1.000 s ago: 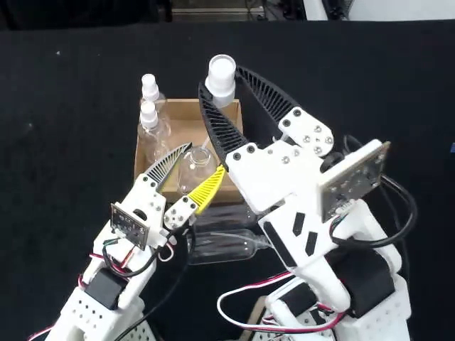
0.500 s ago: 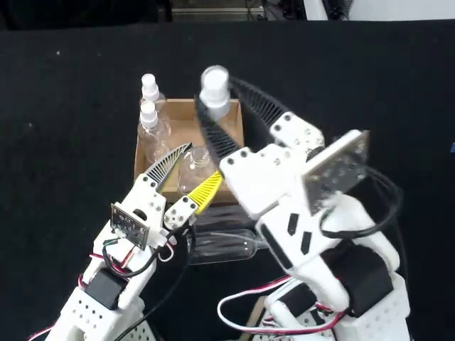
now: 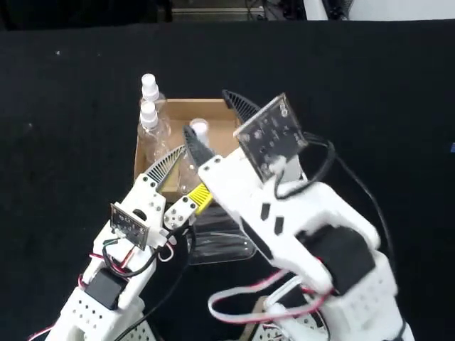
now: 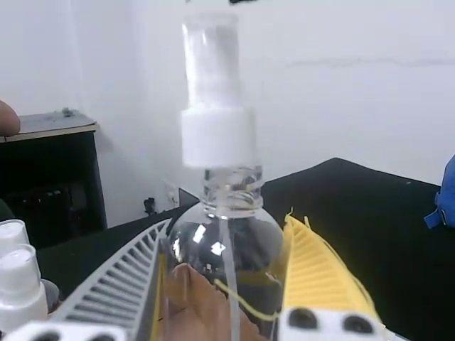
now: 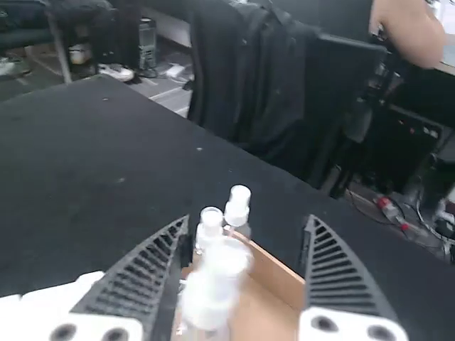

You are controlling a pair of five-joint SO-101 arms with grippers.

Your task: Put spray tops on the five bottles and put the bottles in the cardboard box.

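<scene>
On the desk, middle: cardboard box, open-topped. Two capped bottles stand upright in it along the wall toward the desk's left edge, one behind the other. Left claw clamped on an upright clear bottle at the box's near wall. A spray top sits on its neck, threads showing under the collar. Right claw above, fingers apart either side of the spray top. Two uncapped bottles lie on their sides just beside the box's near wall.
</scene>
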